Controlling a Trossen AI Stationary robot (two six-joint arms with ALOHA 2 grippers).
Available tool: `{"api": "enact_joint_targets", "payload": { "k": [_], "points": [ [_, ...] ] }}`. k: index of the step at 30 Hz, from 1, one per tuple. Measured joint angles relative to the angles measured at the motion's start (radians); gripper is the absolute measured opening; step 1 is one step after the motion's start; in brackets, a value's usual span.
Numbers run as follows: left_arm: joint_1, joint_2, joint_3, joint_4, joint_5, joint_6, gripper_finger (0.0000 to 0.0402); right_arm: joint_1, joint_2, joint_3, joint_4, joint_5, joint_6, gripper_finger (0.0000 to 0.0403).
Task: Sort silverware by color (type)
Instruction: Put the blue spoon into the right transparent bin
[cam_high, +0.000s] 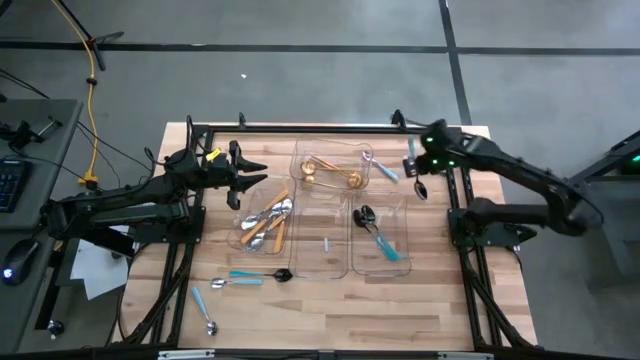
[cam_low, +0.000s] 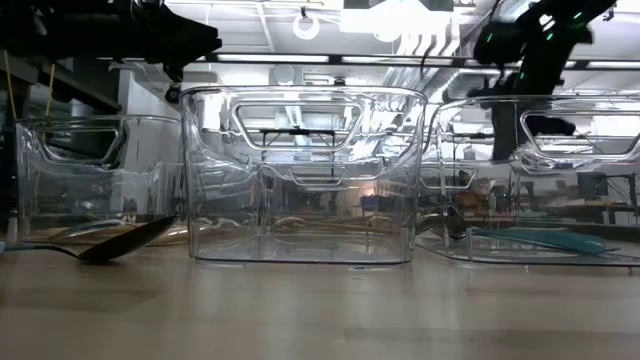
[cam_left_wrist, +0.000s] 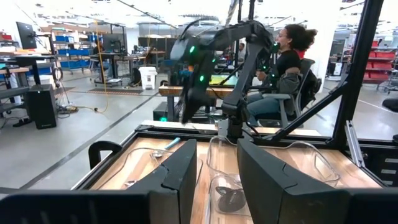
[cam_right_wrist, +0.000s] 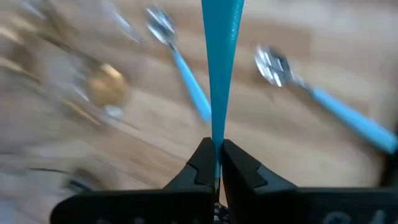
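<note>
Cutlery lies partly sorted across four clear trays on the wooden table. The right gripper, raised near the table's far right corner, is clamped on the narrow neck end of a teal handle; in the high view a dark spoon hangs beneath it, just right of the gold tray. Below it in the wrist view lie two blue-handled spoons, blurred, so which surface they rest on is hard to tell. The left gripper hovers at the table's far left, beside the trays, fingers apart and holding nothing.

Gold pieces sit in the far tray, orange-handled ones in the left tray, dark teal-handled ones in the right tray. Loose on the near left of the table are a dark teal spoon and two more blue-handled spoons.
</note>
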Motion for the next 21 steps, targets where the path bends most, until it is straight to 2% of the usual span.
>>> {"api": "enact_joint_targets", "payload": {
  "k": [5, 10, 16, 19, 21],
  "points": [
    [0.000, 0.000, 0.000, 0.000, 0.000, 0.000, 0.0104, 0.047, -0.164, -0.014, 0.192, -0.005, -0.024, 0.0001],
    [0.000, 0.000, 0.000, 0.001, 0.000, 0.000, 0.0104, 0.149, -0.205, -0.116, 0.490, -0.006, -0.028, 0.0000],
    [0.000, 0.000, 0.000, 0.001, -0.001, 0.000, 0.0104, 0.307, -0.119, -0.297, 1.027, -0.016, -0.010, 0.0000],
    [0.000, 0.000, 0.000, 0.001, -0.001, 0.000, 0.0104, 0.384, -0.042, -0.326, 1.272, -0.016, -0.038, 0.0000],
    [0.000, 0.000, 0.000, 0.004, -0.001, 0.001, 0.0104, 0.433, 0.012, -0.311, 1.374, -0.016, -0.087, 0.0000]
  ]
}}
